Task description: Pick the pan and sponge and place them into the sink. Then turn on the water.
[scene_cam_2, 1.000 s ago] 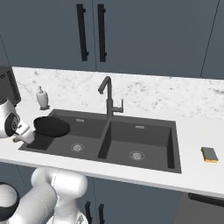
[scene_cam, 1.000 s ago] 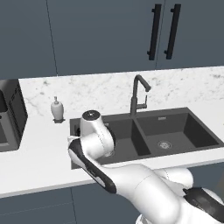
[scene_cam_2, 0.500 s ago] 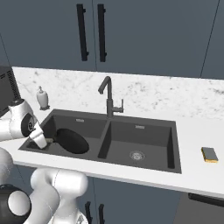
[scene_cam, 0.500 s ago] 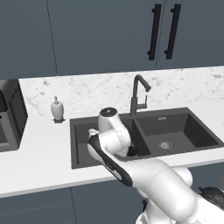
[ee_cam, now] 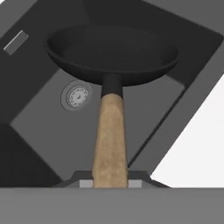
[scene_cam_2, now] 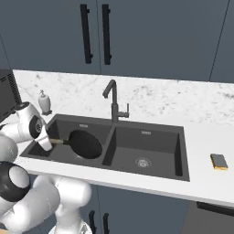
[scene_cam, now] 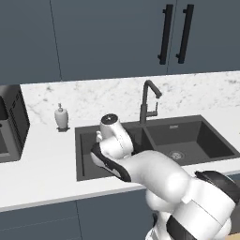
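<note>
**Pan held over the left basin, sponge waits on the counter**

A white robot arm bends low over the front edge of a dark double sink (scene_cam_2: 180,151), its gripper (ee_cam: 109,181) clamped on the end of the light-brown wooden handle of a black frying pan (scene_cam_2: 84,144). From the camera on the hand, the handle runs straight away from the fingers to the round, shallow pan (ee_cam: 113,52), which hangs above the floor of the left basin with the round metal drain (ee_cam: 77,96) showing beneath it and to one side. From the right of the base, the pan sits inside the outline of the left basin, tilted, its handle pointing back toward the hand at the basin's left end.

Past the dividing wall, the right basin shows its own drain (scene_cam_2: 143,162). The small yellow sponge (scene_cam_2: 219,161) with its grey-green top lies on the white counter (scene_cam_2: 205,137), to the right of the sink and well apart from the pan.

Behind the basins the tall dark faucet (scene_cam_2: 113,101) rises from the marbled worktop; a white soap dispenser (scene_cam: 61,116) stands to the left of the sink. Dark blue cabinets with black handles (scene_cam: 176,33) close the wall.
</note>
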